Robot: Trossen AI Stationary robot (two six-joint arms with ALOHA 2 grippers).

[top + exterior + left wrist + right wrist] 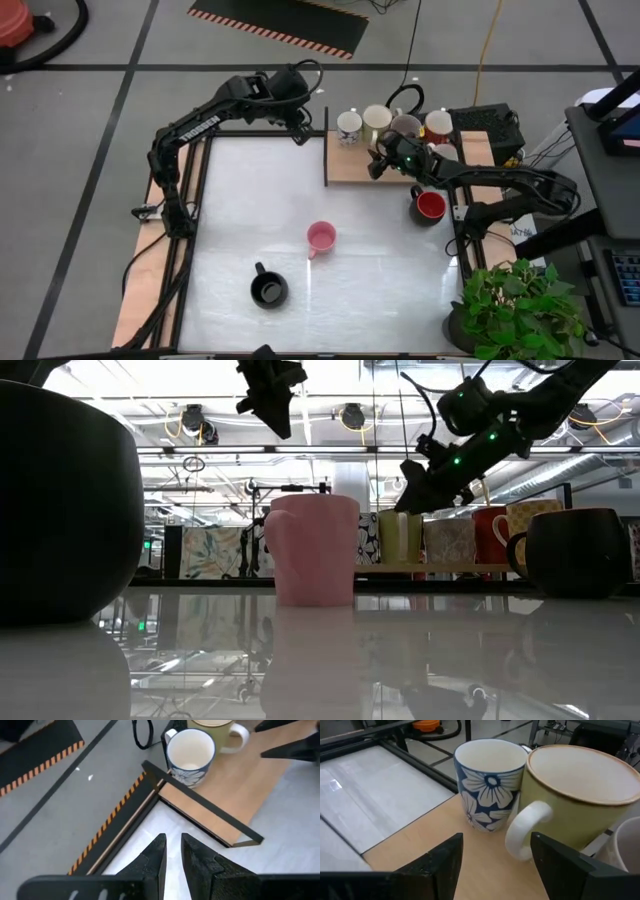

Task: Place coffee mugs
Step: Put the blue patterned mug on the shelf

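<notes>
Several mugs stand in a row on the wooden board [350,165] at the table's far edge: a white one with blue flowers [348,127] [487,785], a cream one [376,119] [580,790], a grey one [406,127] and a red-and-white one [438,125]. A pink mug [320,238] [312,550], a black mug [268,290] and a dark mug with a red inside [429,206] stand upright on the white table. My right gripper [376,166] [495,845] is open above the board, just short of the cream mug's handle [527,827]. My left gripper [298,130] [173,842] is slightly open, raised over the table's far edge beside the board's left corner.
A black frame rail [200,802] borders the board's left side. A black box [485,125] sits past the board's right end. A potted plant [510,305] stands off the table's near right corner. White table shows between the pink and black mugs and the left edge.
</notes>
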